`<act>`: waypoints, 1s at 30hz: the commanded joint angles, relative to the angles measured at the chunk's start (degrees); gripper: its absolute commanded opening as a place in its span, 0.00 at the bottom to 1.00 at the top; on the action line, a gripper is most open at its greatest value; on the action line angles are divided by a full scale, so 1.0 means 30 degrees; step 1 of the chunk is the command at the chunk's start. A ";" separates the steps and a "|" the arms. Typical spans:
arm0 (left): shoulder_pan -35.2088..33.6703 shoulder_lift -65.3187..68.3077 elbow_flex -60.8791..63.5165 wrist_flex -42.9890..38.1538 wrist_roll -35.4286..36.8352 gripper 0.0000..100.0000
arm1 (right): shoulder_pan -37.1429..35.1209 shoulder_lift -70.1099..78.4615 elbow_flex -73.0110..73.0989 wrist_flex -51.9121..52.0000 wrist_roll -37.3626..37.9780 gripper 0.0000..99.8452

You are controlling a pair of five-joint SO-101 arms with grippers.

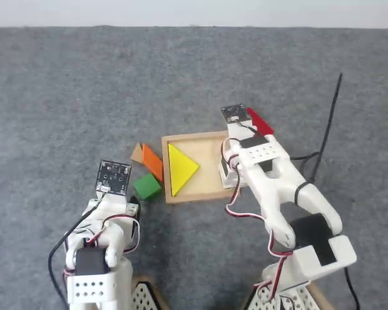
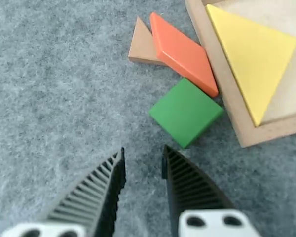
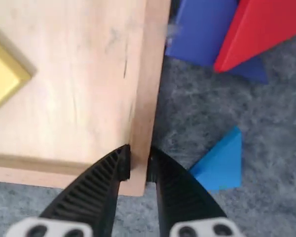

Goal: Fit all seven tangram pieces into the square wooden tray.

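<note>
My left gripper [image 2: 143,155] hangs over the carpet, fingers slightly apart and holding nothing. The green square [image 2: 186,112] lies just past its tips, beside the orange parallelogram [image 2: 182,53]. My right gripper [image 3: 138,157] pinches the wooden tray [image 3: 149,74] by its side wall, near a corner. A yellow triangle [image 3: 2,74] lies inside, and a light blue triangle [image 3: 219,160] just outside.

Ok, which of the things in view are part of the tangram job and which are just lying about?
Job: wooden tray, yellow triangle, orange parallelogram, tan triangle, green square, red triangle, dark blue triangle, light blue triangle.
Lying about: black cable, grey carpet.
</note>
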State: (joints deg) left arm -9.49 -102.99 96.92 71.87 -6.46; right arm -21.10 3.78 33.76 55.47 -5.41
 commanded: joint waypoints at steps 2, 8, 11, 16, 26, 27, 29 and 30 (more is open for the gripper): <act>-0.0147 -0.0352 -0.0161 0.0117 0.0293 0.12 | 0.1011 -0.0718 0.0967 0.0396 0.1436 0.01; -0.0147 -0.0352 -0.0161 0.0117 0.0293 0.12 | 0.1626 -0.1861 0.2462 0.0278 0.1788 0.01; -0.0147 -0.0352 -0.0161 0.0117 0.0293 0.12 | 0.2037 -0.3590 0.3722 0.0249 0.2374 0.01; -0.0147 -0.0352 -0.0161 0.0117 0.0293 0.12 | 0.2359 -0.6784 0.5656 -0.0103 0.2696 0.01; -0.0147 -0.0352 -0.0161 0.0117 0.0293 0.12 | 0.1949 -0.9363 0.4249 0.1626 0.2667 0.28; -0.0147 -0.0352 -0.0161 0.0117 0.0293 0.12 | 0.1949 -0.9333 0.3663 0.1832 0.2608 0.31; -0.0147 -0.0352 -0.0161 0.0117 0.0293 0.12 | 0.2095 -0.9099 0.2462 0.2183 0.2608 0.34; -0.0147 -0.0352 -0.0161 0.0117 0.0293 0.12 | 0.2242 -0.8923 0.1758 0.2271 0.2608 0.34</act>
State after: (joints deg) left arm -9.49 -102.99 96.92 71.87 -6.46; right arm -15.12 -21.54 46.15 60.92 2.07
